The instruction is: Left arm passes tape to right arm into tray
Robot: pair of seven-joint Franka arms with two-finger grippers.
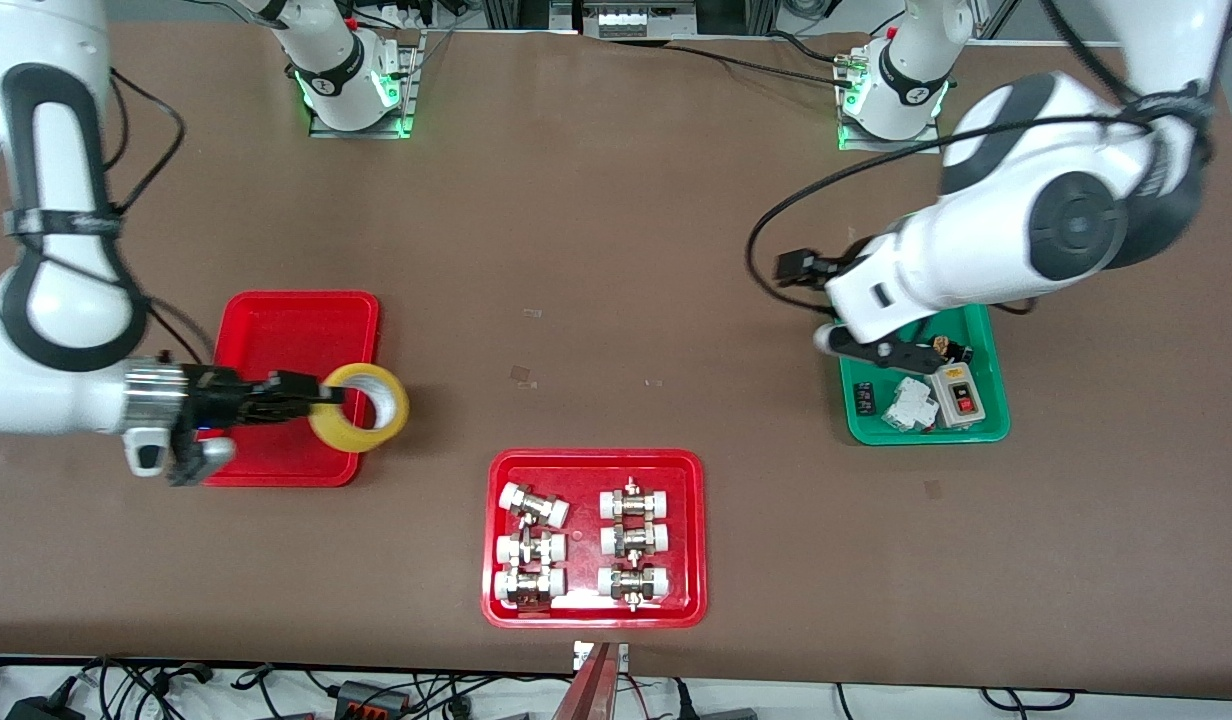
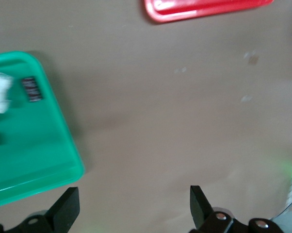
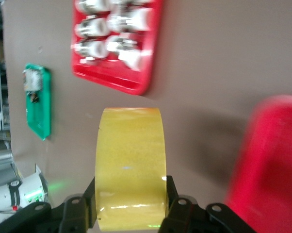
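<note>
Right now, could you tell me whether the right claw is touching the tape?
Touching: the right wrist view shows the right claw with its fingers pressed on both flat sides of the tape.

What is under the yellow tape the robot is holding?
Under the tape, held by the right gripper, is the red tray's edge and brown table. The spot right beneath is covered.

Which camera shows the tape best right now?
The right wrist view: the tape fills it, clamped in the right hand. The front view shows it at the plain red tray's edge; the left wrist view misses it.
</note>
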